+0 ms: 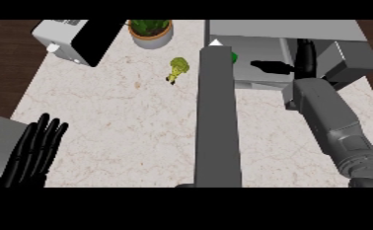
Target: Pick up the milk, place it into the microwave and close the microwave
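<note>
Little of the milk (234, 57) shows: only a green patch with a white pointed tip beyond it, just past the thumb tip of the right hand (291, 66), at the inner edge of the open microwave door (218, 125). I judge this is the carton, already inside the microwave (291, 29), but the door hides most of it and I cannot be sure.

The right hand is inside the microwave's opening. Only its thumb points toward the milk; the fingers point forward, well to the right of it, and I see nothing pinched between them. I cannot tell if the thumb touches the carton or stands just apart from it.

A milk carton is probably light and rather stiff, with smooth sides that can slip and walls that give in if squeezed hard. The best place to hold it is around the middle of the body, thumb on one flat side and fingers on the opposite one, not at the pointed top. It is tall, so a push high up could tip it.

The left hand (33, 150) rests spread, fingers straight, on the counter (124, 120), well apart from the right hand, across the door.
</note>
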Available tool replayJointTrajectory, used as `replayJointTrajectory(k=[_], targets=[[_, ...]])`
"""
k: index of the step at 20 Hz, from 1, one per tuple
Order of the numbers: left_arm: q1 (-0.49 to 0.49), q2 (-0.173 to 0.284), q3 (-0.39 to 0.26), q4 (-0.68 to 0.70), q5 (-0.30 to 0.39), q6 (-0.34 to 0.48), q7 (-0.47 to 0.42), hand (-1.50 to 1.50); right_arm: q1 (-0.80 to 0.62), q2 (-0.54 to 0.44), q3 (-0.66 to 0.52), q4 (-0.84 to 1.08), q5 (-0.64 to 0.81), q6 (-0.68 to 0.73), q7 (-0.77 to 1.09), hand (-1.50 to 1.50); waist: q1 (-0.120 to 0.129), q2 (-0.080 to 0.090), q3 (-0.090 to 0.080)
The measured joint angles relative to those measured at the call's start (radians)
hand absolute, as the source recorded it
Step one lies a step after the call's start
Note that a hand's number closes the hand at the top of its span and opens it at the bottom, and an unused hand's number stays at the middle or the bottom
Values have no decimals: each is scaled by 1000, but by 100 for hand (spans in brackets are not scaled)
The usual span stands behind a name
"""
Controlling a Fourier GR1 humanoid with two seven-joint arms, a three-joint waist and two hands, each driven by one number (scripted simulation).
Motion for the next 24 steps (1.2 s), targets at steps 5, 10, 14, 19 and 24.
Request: replayJointTrajectory(k=[5,10,14,19,24], targets=[[-2,-9,-15,-6,-2,2,11,-150,39,20,-6,-23,-19,90,-28,-150,-8,-8,-5],[3,-10,-24,-15,-1,11,18,-150,117,58,-2,-47,-33,153,-56,-150,-22,-16,-6],[2,-5,-22,-27,14,19,36,-150,190,93,8,-69,-40,168,-55,-150,-34,-17,-3],[10,-6,-36,-31,6,20,42,-150,288,116,21,-109,-51,230,-84,-150,-38,-17,-1],[26,-11,-90,-2,-26,11,12,-150,393,154,17,-159,-90,288,-97,-150,-47,-13,2]])
